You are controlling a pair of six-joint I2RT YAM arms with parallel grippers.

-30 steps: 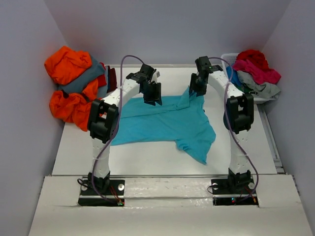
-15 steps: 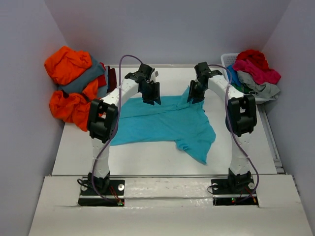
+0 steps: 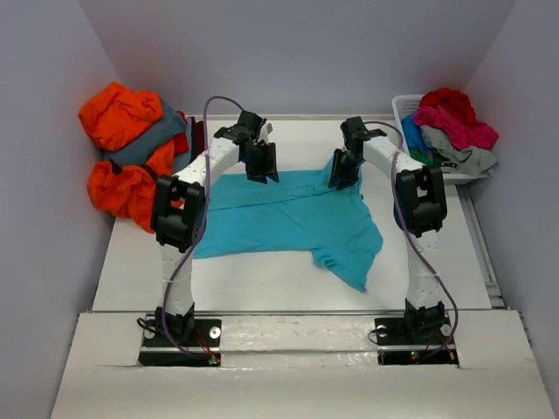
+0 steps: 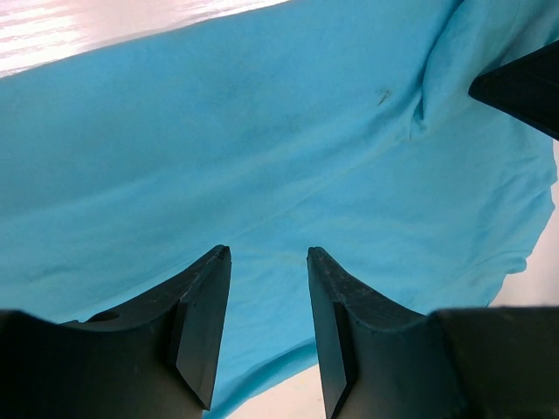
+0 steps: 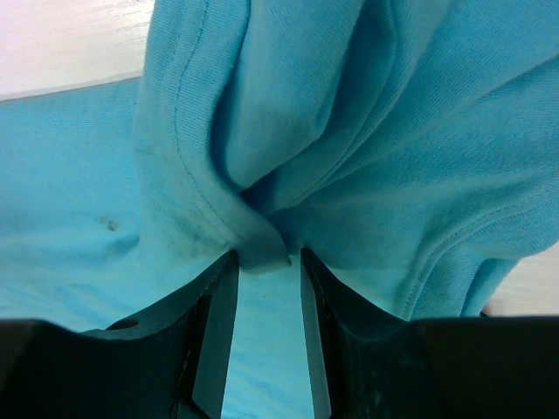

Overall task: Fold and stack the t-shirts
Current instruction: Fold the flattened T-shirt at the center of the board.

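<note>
White tabletop (image 3: 262, 279) between pale grey walls, spread with a turquoise short-sleeved knit t-shirt (image 3: 288, 218), long axis running left to right beneath both wrists. Between the still-open tips of the right gripper (image 5: 262, 257): a soft, stitched fold at the shirt's far edge, bunched upward into ridges. Directly below the left gripper (image 4: 266, 253), jaws apart and grasping nothing: flat, faintly creased cloth. Next move likely to turn on that far edge, not yet held on the right, within close reach on the left.
</note>
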